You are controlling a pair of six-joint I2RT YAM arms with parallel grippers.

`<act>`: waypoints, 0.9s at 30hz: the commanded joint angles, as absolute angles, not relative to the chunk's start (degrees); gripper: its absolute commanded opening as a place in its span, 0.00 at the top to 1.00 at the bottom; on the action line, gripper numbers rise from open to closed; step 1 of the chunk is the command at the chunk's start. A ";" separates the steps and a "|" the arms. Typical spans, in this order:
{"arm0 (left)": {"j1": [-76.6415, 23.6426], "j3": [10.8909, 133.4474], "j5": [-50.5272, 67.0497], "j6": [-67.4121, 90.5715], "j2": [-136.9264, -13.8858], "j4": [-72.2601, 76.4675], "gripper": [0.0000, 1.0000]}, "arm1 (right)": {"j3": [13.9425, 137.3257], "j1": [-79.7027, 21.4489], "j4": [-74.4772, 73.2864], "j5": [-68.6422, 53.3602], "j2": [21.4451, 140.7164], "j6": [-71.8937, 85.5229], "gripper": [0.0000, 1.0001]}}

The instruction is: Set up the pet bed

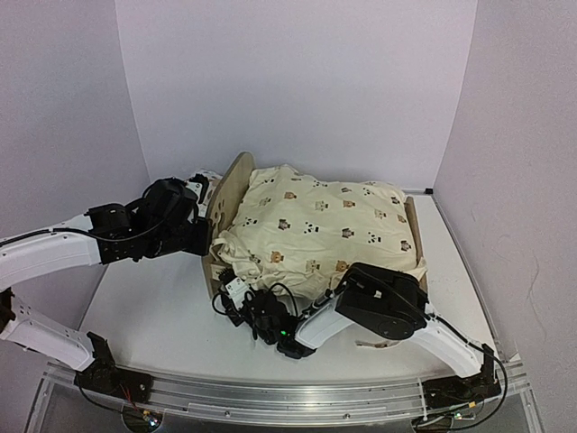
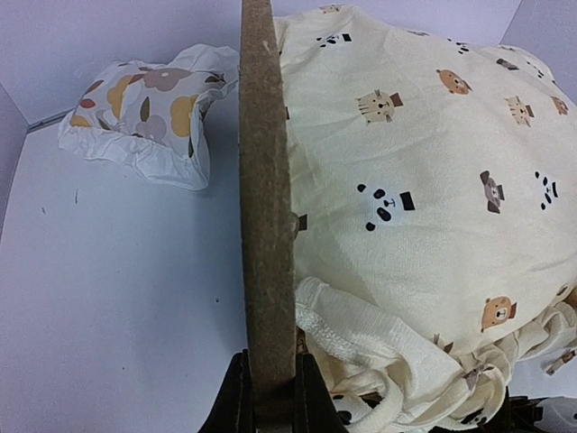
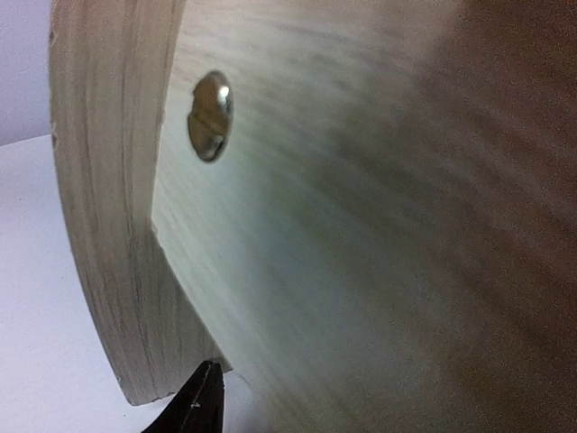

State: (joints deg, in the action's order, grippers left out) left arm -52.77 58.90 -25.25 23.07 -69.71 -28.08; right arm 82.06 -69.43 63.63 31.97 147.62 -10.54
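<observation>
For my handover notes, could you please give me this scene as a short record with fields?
pet bed: on the table, end boards upright
quilt: cream, animal-print, heaped over the bed
pillow: leaf-print, on the table outside the bed
left gripper: shut on the edge of the left end board
right gripper: close to that board's lower corner; partly open, whether closing unclear
</observation>
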 commanded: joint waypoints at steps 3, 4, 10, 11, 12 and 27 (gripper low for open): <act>-53.87 65.95 -22.73 21.00 -66.69 -21.02 1.00 | 87.09 -68.72 60.24 36.47 151.79 -12.45 0.57; -53.88 65.93 -22.64 21.07 -66.61 -21.07 1.00 | 87.81 -68.73 60.28 38.03 152.31 -12.46 0.57; -54.06 66.10 -22.50 21.43 -66.63 -21.27 1.00 | 92.40 -69.00 61.24 46.98 155.01 -13.25 0.58; -54.11 66.11 -22.50 21.44 -66.68 -21.30 1.00 | 92.81 -69.03 61.91 47.29 155.30 -13.37 0.58; -54.16 66.16 -22.50 21.48 -66.70 -21.33 1.00 | 93.13 -69.07 62.49 47.30 155.62 -13.56 0.59; -54.49 66.72 -22.41 21.97 -67.13 -22.06 1.00 | 93.33 -69.35 68.21 42.30 157.82 -14.68 0.99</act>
State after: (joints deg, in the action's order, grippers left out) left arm -52.64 60.38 -25.41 22.57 -69.73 -29.82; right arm 93.54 -70.81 68.49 42.74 155.70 -15.01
